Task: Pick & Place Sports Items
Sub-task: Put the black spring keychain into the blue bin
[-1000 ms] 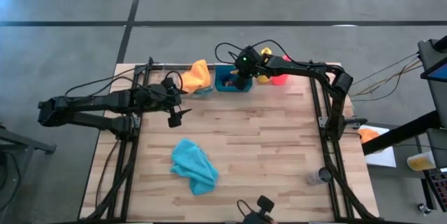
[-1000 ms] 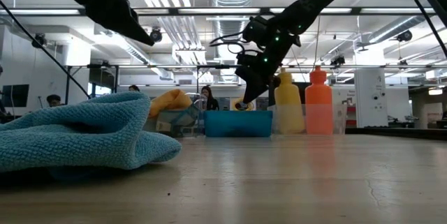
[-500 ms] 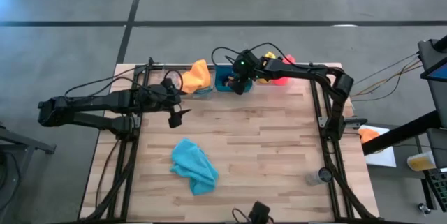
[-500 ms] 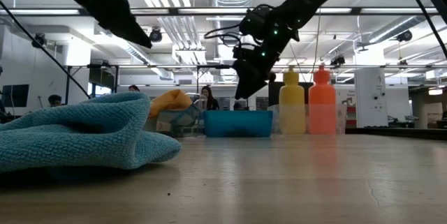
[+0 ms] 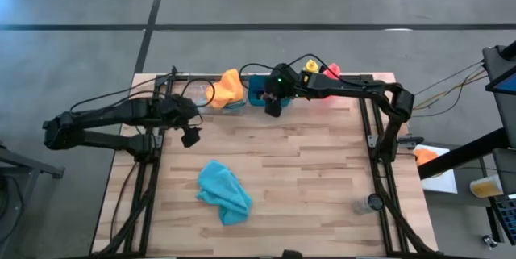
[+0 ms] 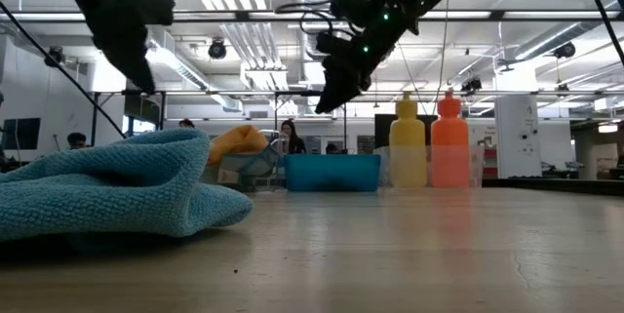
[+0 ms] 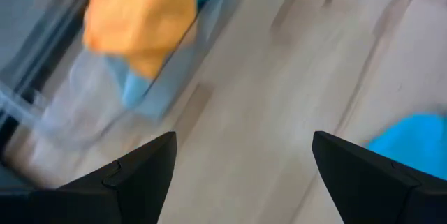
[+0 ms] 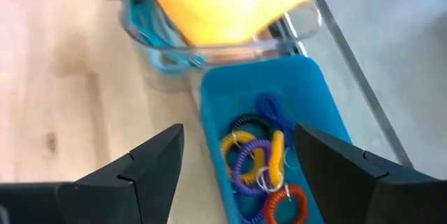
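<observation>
A teal cloth [image 5: 224, 192] lies crumpled on the table's near middle. An orange cloth [image 5: 228, 88] sits heaped in a clear tray [image 8: 209, 51] at the far edge. Beside the tray stands a teal bin [image 5: 256, 89] holding several coiled rings [image 8: 260, 162]. A yellow bottle [image 6: 408, 152] and a pink-red bottle [image 6: 449, 152] stand upright right of the bin. My right gripper [image 8: 237, 165] hangs open above the bin's near side, with nothing between its fingers. My left gripper [image 5: 190, 136] hangs open over bare table, left of the tray, pointing steeply down.
Black frame rails run along the table's left and right sides [image 5: 377, 142]. A small dark round object [image 5: 372, 203] sits near the right rail at the front. Bare wood lies between the teal cloth and the far row of containers.
My right gripper has opened over the bin, then risen and drawn back toward the table's near edge. The small orange thing at its tips a second ago is gone from them. My left gripper has shifted a little toward the table's left edge and tipped more steeply downward.
</observation>
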Robot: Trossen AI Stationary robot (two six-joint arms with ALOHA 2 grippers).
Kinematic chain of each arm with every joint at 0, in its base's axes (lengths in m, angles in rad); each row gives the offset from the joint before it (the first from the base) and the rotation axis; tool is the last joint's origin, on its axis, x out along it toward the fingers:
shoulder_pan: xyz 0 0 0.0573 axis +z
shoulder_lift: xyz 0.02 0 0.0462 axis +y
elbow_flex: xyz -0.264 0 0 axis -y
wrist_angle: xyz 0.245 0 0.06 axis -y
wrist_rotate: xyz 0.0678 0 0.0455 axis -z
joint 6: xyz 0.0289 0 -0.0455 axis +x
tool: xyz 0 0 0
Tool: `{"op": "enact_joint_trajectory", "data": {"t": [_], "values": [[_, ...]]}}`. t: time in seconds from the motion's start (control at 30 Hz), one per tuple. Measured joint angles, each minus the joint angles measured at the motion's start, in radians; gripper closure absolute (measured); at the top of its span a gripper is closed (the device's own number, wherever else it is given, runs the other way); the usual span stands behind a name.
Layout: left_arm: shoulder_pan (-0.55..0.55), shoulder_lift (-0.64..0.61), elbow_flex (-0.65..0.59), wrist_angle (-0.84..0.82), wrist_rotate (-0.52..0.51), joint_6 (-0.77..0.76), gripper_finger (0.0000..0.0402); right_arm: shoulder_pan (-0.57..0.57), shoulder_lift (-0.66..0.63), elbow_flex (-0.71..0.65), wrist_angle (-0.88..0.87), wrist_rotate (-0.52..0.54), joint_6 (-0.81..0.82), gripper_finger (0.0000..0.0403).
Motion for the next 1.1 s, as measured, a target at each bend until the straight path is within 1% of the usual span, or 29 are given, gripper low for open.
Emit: {"op": "enact_joint_trajectory", "data": {"t": [0.17,0.27,0.33,0.4,0.57,0.7,0.77,0.9,1.0,1.1], "values": [[0.041,0.048,0.036,-0.193,0.004,-0.110,0.0065,0.040,-0.010,0.000,0.004,-0.002,-0.002,0.0131],[0.104,0.112,0.051,-0.305,0.013,-0.180,0.0065,0.060,-0.013,0.000,0.007,-0.003,-0.015,0.0131],[0.161,0.161,0.052,-0.348,0.020,-0.193,0.0065,0.070,-0.013,0.000,0.010,-0.003,-0.019,0.0131],[0.225,0.215,0.050,-0.356,0.019,-0.153,0.0065,0.079,-0.013,0.000,0.012,-0.003,-0.022,0.0131],[0.371,0.330,0.050,-0.363,0.020,0.034,0.0065,0.099,-0.013,0.000,0.013,-0.003,-0.026,0.0131],[0.450,0.362,0.050,-0.355,0.019,0.135,0.0065,0.114,-0.013,0.000,0.011,-0.003,-0.026,0.0131],[0.471,0.362,0.049,-0.338,0.019,0.187,0.0065,0.120,-0.013,0.000,0.010,-0.003,-0.029,0.0131],[0.499,0.359,0.048,-0.282,0.018,0.215,0.0065,0.131,-0.013,0.000,0.010,-0.003,-0.050,0.0131],[0.507,0.359,0.037,-0.222,0.017,0.266,0.0065,0.135,-0.013,0.000,0.010,-0.003,-0.053,0.0131],[0.510,0.363,0.026,-0.212,0.018,0.283,0.0065,0.137,-0.013,0.000,0.010,-0.003,-0.053,0.0131]]}}
